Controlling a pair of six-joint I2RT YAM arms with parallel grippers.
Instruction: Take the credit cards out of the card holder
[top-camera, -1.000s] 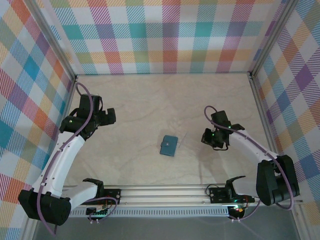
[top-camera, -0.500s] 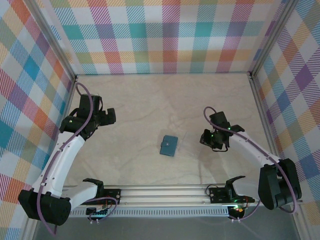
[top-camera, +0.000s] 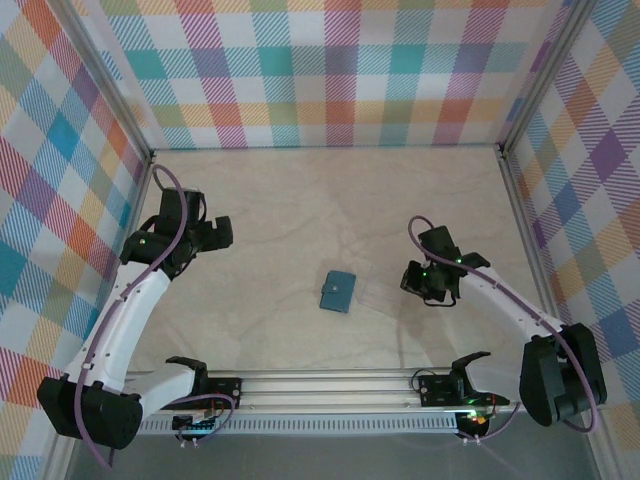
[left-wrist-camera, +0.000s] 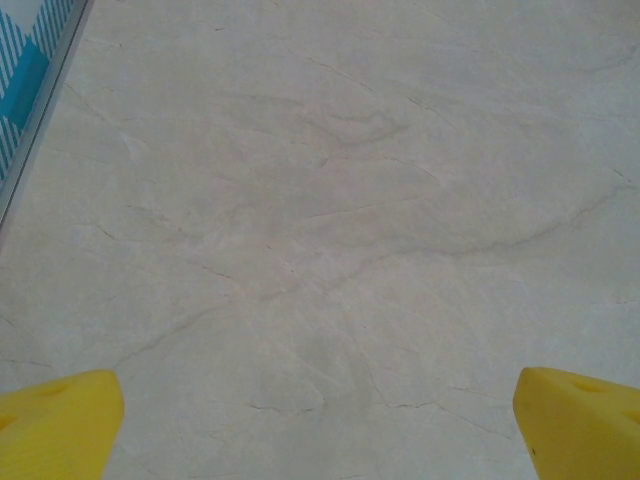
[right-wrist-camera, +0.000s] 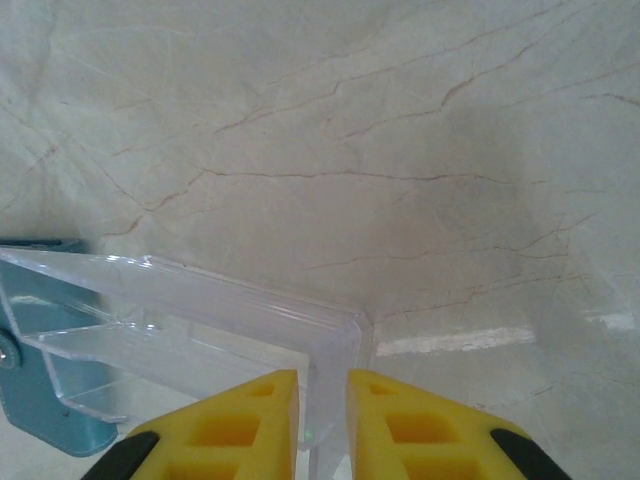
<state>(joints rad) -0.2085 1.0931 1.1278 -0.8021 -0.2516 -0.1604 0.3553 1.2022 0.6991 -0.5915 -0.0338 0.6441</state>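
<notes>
right gripper (right-wrist-camera: 322, 405), pinched shut on the corner of a clear plastic rectangle (right-wrist-camera: 200, 310), has drawn back slightly toward the near edge over the last second. card holder (top-camera: 338, 291) has stayed put mid-table, folded closed, its teal edge just beside the plastic in the right wrist view. credit cards are presumably inside, so extraction is judged not yet begun; shifting the plastic aside would free the holder. left gripper (top-camera: 214, 232) hangs wide open over bare table (left-wrist-camera: 320, 200), well apart from the holder. open marble surrounds the holder; plaid walls (top-camera: 320, 70) and frame rail (left-wrist-camera: 40, 110) lie well away
</notes>
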